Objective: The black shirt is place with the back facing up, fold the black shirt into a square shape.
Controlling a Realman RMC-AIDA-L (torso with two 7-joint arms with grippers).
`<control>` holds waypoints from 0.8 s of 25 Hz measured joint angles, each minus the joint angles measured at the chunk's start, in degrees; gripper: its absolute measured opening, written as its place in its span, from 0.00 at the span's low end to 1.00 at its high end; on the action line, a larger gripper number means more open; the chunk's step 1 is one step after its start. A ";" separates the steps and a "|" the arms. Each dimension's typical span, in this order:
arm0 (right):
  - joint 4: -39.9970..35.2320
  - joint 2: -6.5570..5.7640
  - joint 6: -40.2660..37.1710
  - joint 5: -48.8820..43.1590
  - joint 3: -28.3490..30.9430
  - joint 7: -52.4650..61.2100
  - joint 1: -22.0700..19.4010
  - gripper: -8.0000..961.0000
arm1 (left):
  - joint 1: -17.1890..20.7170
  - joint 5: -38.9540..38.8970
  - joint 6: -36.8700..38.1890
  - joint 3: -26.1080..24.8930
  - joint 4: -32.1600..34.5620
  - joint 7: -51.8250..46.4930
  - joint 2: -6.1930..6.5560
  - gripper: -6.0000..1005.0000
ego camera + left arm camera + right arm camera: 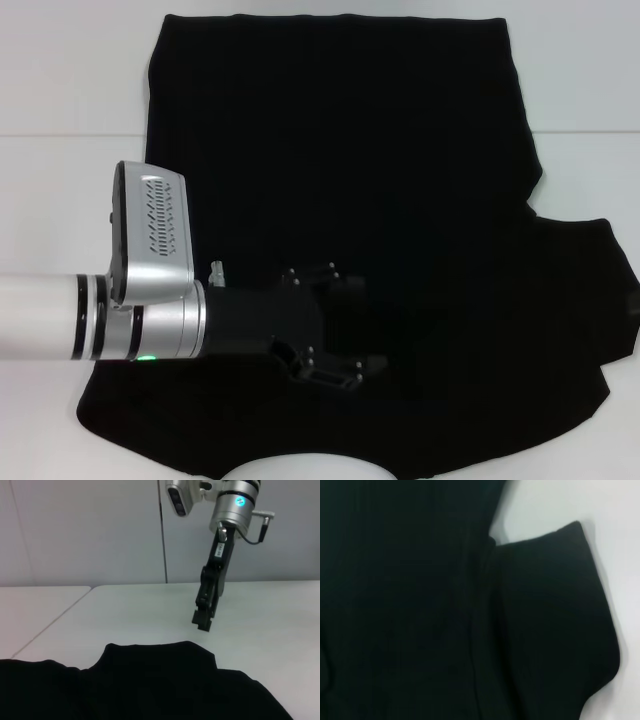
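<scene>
The black shirt point(400, 180) lies flat on the white table point(60, 70), plain side up, with its neckline at the near edge. One sleeve point(590, 280) sticks out on the right. No lettering shows. My left gripper point(368, 325) reaches in from the left, low over the near middle of the shirt, open and holding nothing. My right gripper point(202, 620) shows only in the left wrist view. It hangs pointing down above bare table, beyond the shirt's sleeve point(160, 660). The right wrist view looks down on the sleeve point(555, 630) and the shirt's body point(395, 605).
The white table has a seam line point(70, 135) across its far left. A pale wall point(80, 530) stands behind the table in the left wrist view. Bare table point(610, 525) lies beside the sleeve.
</scene>
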 joint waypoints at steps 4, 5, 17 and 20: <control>2.52 0.25 2.78 -0.03 -2.04 0.01 0.46 0.88 | 0.00 0.03 -0.23 -0.22 0.15 -0.04 0.00 0.94; 2.96 0.42 3.44 -0.03 -2.21 -0.02 0.56 0.87 | 0.00 0.04 -0.28 -0.26 0.16 -0.05 0.00 0.94; 3.75 2.28 8.06 -0.07 -3.41 -1.38 1.44 0.77 | -0.08 -0.02 -0.72 -0.44 0.23 -0.63 0.00 0.93; 3.51 2.62 8.40 -0.07 -3.94 -1.45 1.60 0.64 | -0.09 -0.11 -0.84 -0.45 0.24 -0.64 0.00 0.93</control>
